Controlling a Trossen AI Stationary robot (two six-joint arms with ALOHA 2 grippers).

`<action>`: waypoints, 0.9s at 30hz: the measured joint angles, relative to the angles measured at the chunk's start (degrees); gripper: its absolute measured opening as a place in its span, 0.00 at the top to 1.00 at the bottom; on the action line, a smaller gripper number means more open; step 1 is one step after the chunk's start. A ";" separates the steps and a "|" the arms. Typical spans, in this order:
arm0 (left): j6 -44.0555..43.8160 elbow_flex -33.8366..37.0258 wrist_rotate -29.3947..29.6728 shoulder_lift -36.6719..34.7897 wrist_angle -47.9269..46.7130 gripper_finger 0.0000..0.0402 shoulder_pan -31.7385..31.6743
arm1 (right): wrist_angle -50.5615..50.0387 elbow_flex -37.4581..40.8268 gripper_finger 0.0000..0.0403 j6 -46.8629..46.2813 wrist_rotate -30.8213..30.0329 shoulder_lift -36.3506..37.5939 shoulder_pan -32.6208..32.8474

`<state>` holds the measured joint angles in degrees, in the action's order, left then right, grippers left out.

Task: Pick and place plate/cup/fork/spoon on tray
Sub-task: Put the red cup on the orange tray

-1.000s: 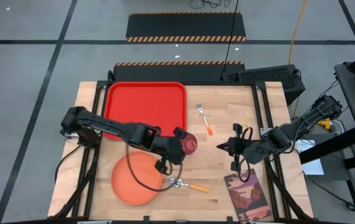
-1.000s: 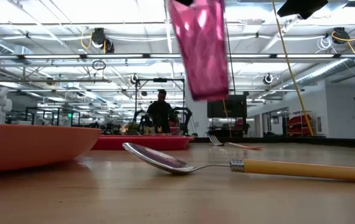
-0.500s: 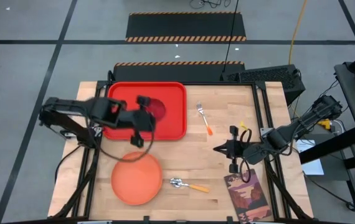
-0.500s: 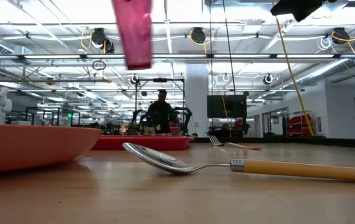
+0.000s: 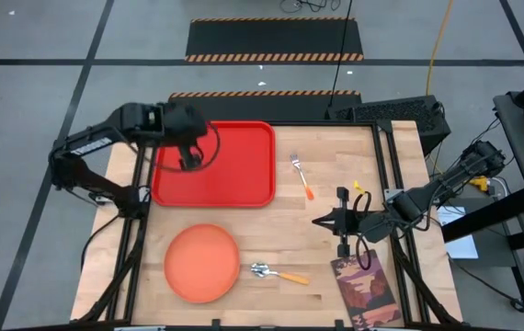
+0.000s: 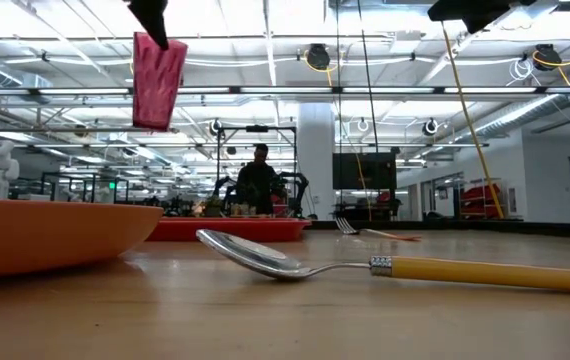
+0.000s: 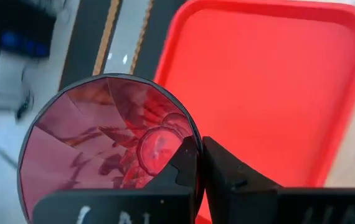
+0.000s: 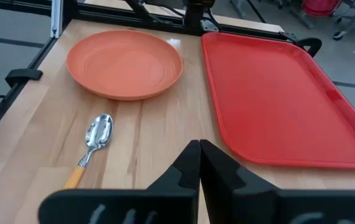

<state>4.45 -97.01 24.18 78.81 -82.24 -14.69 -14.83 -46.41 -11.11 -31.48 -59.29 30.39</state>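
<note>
Left pincer [image 5: 187, 147] clamped on rim of cup [image 7: 106, 146], faceted translucent dark red tumbler, held high in air above left part of tray [image 5: 234, 175]. Tray: glossy red plastic rectangle, rounded corners, raised rim, bare. Right pincer [image 5: 322, 221] fingers pressed together, holding nothing, over wooden desk [image 5: 326, 257]. Plate [image 5: 202, 263]: round, flat, salmon plastic, on desk near tray. Spoon [image 5: 276, 273] just beside plate, metal bowl, orange handle. Fork [image 5: 301, 174] right of tray.
</note>
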 joint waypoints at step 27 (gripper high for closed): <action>-1.88 26.38 -8.79 -0.20 24.03 0.95 -34.08 | -0.50 0.00 1.00 -0.13 0.04 0.00 0.00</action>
<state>2.57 -70.63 15.38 78.61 -58.20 -48.76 -15.33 -46.41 -11.25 -31.44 -59.29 30.39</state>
